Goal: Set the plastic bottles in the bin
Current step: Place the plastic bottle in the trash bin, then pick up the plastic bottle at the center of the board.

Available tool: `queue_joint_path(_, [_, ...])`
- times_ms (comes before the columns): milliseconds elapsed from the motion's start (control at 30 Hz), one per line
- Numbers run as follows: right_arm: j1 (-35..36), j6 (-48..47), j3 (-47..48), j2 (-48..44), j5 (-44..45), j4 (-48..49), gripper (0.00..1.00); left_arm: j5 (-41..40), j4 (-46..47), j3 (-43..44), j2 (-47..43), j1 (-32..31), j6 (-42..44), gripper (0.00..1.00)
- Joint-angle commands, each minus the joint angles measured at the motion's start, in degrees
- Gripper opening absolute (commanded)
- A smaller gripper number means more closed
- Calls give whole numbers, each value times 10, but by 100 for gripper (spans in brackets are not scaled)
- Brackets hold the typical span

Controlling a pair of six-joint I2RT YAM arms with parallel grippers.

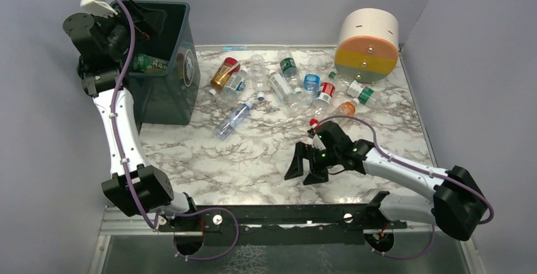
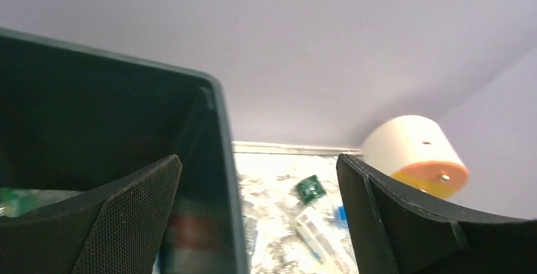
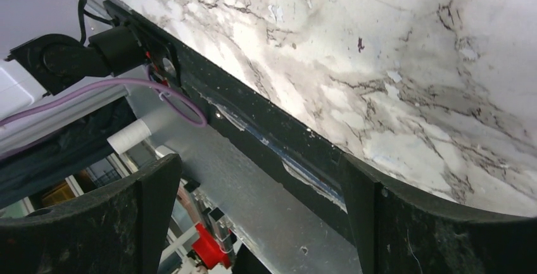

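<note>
Hovers with left fingers (image 2: 136, 217) wide, empty, over bin (image 1: 168, 93), one green-labelled bottle (image 1: 147, 64) visible inside. Holds right fingers (image 3: 126, 223) wide, empty, near table (image 1: 253, 160) front. Shows most plastic bottles (image 1: 278, 87) strewn on table between bin and cylinder (image 1: 367, 43).

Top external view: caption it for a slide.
Open left tool over the bin, open right tool over the table, plastic bottles lying beyond.

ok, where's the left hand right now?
Top view, far left: the left hand hangs open above the dark green bin at the back-left corner of the table, holding nothing.
</note>
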Motion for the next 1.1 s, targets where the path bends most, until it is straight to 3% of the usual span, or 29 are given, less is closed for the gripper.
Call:
queue_joint_path(0, [2, 19, -18, -49, 22, -28, 96, 46, 18, 20, -17, -37, -36, 99])
queue_joint_path(200, [2, 15, -4, -80, 46, -60, 96, 25, 1, 5, -25, -147, -17, 99])
queue_joint_path(533, [2, 60, -47, -122, 62, -64, 96, 37, 2, -122, -56, -283, -1, 99])
queue_joint_path(833, [2, 79, -77, -126, 94, -41, 96, -29, 29, -331, -94, -404, 24, 99])
queue_joint_path(1067, [2, 40, -38, -34, 124, 16, 96, -45, 83, -465, -100, -447, 18, 99])
